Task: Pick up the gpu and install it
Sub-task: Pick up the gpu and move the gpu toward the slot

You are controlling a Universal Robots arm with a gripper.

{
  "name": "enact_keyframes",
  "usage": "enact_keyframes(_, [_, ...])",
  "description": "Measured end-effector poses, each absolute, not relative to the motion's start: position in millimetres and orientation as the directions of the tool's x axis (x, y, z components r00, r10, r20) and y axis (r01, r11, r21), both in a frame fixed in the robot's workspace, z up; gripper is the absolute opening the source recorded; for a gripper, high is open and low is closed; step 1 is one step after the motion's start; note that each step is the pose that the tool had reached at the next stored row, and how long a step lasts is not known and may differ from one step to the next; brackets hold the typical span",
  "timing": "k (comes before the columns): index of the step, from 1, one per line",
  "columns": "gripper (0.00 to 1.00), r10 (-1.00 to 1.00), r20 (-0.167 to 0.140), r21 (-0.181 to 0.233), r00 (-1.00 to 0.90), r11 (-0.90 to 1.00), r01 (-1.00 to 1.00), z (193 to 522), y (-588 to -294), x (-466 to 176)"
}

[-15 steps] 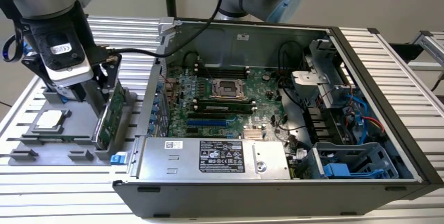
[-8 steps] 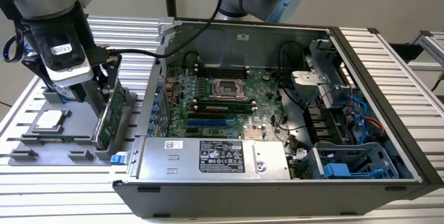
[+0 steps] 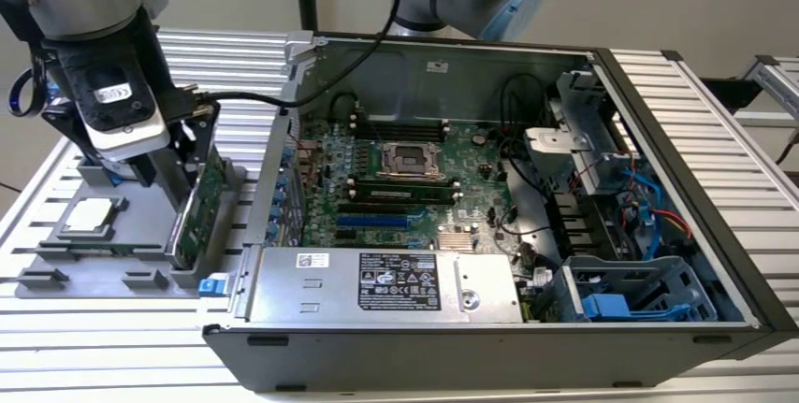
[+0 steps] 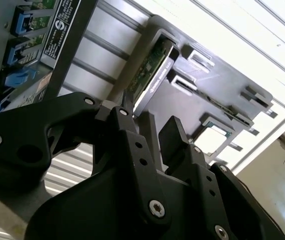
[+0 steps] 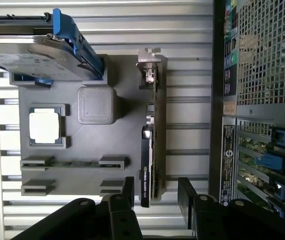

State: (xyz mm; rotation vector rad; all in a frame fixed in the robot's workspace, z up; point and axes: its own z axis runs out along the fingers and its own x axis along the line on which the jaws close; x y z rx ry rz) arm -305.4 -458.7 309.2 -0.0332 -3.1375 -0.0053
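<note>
black gripper [image 5: 157,192] sits closest to the lens, claw spread, one finger on either side of the gpu [image 5: 148,150], neither touching it as far as you can see. card stands on edge in the grey tray [image 5: 82,145], at nine o'clock from the open computer case [image 3: 675,141] in the exterior view. no grasp yet: the lift and the seating on the motherboard [image 3: 474,155] are both left to do.
</note>
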Motion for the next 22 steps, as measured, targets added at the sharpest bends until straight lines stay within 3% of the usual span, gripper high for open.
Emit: enact_keyframes(22, [1.00,0.021,0.004,-0.016,-1.000,1.000,0.021,296.7,-458.4,-305.4])
